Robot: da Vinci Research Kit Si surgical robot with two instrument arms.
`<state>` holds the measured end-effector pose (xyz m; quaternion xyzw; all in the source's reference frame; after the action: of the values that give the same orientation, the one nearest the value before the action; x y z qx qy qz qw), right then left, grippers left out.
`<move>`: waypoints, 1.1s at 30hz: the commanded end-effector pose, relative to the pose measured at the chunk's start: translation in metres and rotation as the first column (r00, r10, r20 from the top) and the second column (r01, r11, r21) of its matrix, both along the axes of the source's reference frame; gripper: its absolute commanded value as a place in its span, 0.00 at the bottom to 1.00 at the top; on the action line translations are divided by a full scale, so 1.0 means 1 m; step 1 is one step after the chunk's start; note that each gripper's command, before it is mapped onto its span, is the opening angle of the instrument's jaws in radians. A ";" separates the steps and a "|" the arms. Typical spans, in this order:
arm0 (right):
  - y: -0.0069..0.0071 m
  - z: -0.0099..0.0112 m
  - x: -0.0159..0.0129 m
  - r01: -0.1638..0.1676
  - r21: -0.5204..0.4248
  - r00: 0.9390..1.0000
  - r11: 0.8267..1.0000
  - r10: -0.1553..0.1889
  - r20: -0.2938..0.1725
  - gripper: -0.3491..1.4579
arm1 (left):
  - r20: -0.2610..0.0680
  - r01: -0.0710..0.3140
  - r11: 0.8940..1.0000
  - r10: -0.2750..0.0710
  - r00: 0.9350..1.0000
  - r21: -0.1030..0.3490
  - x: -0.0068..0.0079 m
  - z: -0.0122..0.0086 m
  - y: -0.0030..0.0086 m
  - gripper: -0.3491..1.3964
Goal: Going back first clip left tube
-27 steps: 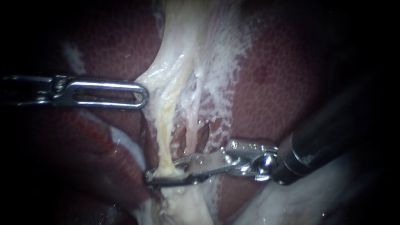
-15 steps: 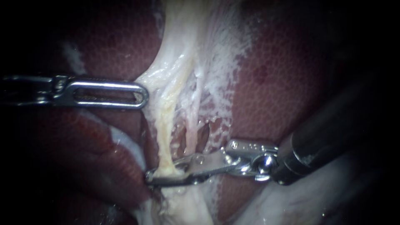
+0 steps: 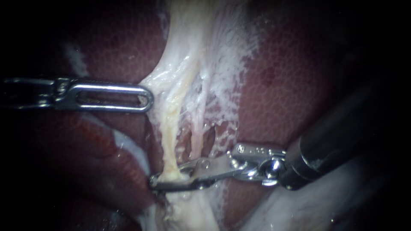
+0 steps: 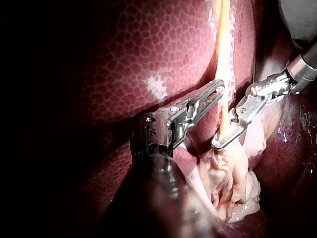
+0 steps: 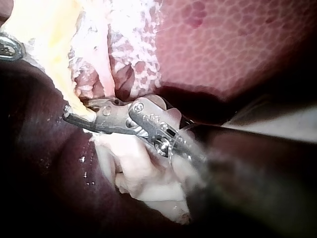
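Note:
The yellowish left tube [image 3: 169, 128] runs down the middle of the endoscope view, with a thinner pale right tube [image 3: 198, 124] beside it. My right instrument [image 3: 154, 182] comes in from the right, and its jaws lie across the lower end of the left tube, one on each side, slightly open around it. No separate clip can be made out. In the left wrist view the same jaws [image 4: 218, 145] ring the tube [image 4: 224, 59]. My left instrument [image 3: 147, 98] comes in level from the left, jaws shut, tip against the edge of the pale tissue.
Dark red liver [image 3: 278, 94] lies on both sides of the tubes. White webby tissue [image 3: 222, 81] spreads to the right of the tubes. A lump of pale tissue [image 5: 143, 168] sits under my right instrument's jaws.

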<state>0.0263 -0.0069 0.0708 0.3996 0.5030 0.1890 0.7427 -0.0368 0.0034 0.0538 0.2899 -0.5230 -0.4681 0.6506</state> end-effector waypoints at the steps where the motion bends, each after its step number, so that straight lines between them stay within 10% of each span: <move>1: 0.0001 -0.0001 0.0000 0.000 0.002 1.000 1.000 0.000 -0.003 0.16 | 0.000 0.000 1.000 0.000 1.000 0.000 0.0000 0.0000 0.0000 0.00; 10: 0.0004 -0.0006 0.0006 -0.001 -0.071 0.998 0.998 -0.004 -0.065 0.49 | 0.000 0.000 1.000 0.000 1.000 0.000 0.0000 0.0000 0.0000 0.00; 26: 0.0007 -0.0010 0.0008 -0.009 -0.179 0.991 0.984 -0.015 -0.134 0.52 | 0.000 0.000 1.000 0.000 1.000 0.000 0.0000 0.0000 0.0000 0.00; 33: 0.0034 -0.0024 -0.0034 -0.038 -0.229 0.991 0.973 0.007 -0.137 0.52 | 0.000 0.000 1.000 0.000 1.000 0.000 0.0001 0.0001 -0.0001 0.00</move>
<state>0.0221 -0.0032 0.0682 0.3137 0.5761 0.1105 0.7467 -0.0367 0.0033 0.0539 0.2897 -0.5230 -0.4682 0.6506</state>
